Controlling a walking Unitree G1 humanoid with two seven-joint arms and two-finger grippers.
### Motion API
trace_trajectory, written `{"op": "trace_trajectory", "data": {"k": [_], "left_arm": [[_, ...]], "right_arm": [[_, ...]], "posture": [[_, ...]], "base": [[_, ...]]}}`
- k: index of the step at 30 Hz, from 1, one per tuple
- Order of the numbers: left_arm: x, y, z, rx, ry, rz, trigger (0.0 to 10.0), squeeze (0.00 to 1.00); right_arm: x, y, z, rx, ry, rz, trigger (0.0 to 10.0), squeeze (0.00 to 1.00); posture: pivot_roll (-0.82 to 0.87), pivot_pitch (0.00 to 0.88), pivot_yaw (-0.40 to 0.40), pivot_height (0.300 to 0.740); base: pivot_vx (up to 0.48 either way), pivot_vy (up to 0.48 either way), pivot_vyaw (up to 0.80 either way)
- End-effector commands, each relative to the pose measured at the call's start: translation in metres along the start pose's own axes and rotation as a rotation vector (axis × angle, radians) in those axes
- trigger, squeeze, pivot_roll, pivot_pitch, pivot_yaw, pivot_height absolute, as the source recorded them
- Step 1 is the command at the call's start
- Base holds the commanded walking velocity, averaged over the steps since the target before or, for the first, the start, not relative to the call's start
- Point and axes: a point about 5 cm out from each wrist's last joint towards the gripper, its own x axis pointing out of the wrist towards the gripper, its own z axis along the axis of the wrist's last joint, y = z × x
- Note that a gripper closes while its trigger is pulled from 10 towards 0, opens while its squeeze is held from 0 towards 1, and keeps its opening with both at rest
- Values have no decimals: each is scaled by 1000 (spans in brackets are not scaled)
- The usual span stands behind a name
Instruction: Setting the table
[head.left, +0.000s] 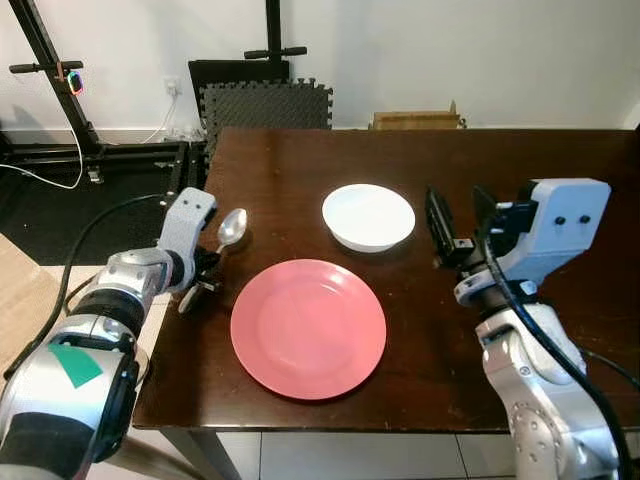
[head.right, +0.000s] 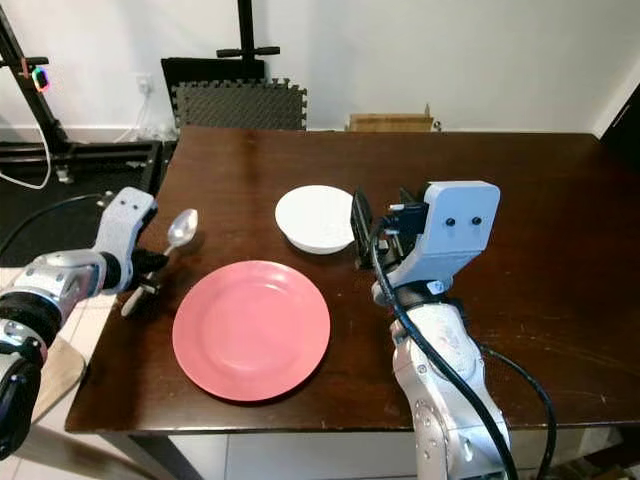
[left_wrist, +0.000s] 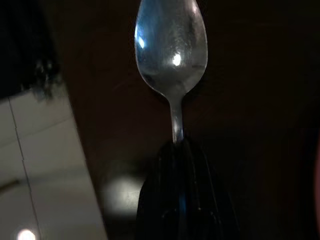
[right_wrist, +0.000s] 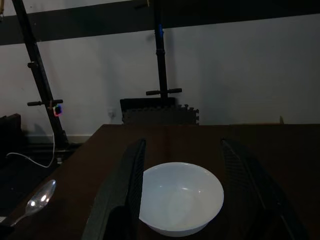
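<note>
Dark brown wood makes the table (head.left: 300, 160), which stands before a white wall; on the floor behind it are black metal stands (head.left: 50, 70) and a grey foam mat (head.left: 265, 105) leaning at the wall.

At the left edge of the table the left gripper (head.left: 203, 280) is low over the wood. Its two black fingers are pressed together on the handle of a metal spoon (head.left: 231, 229), and the bowl of the spoon points away from the robot, toward the far side of the table. In the left wrist view the spoon (left_wrist: 171, 45) comes straight out from between the closed fingers (left_wrist: 182, 190), above the dark table, with the pale floor beside the table edge.

Just right of the spoon lies a pink plate (head.left: 308, 327), flat, near the front edge of the table. Behind it, a little to the right and apart from it, stands a white bowl (head.left: 368, 216).

Further right, the right gripper (head.left: 455, 222) is raised above the table, beside the bowl. Its fingers are spread wide and hold nothing; in the right wrist view the bowl (right_wrist: 181, 197) is seen between them.
</note>
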Motion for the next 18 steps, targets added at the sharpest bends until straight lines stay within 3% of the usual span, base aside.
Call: {"op": "trace_trajectory", "data": {"k": [1,4,18], "left_arm": [[-1,4,-10,-73,30,22,10000,0],[1,3,-12,-136,28,47,10000,0],[7,-8,-13,-207,33,74,10000,0]], "right_arm": [[-1,2,-1,2,-2,5,10000,0],[-2,2,-1,2,-1,2,10000,0],[-2,1,-1,-2,-2,-7,10000,0]], "posture": [[30,189,86,740],[29,191,88,740],[24,195,97,740]], "base": [[0,0,0],[0,0,0],[0,0,0]]}}
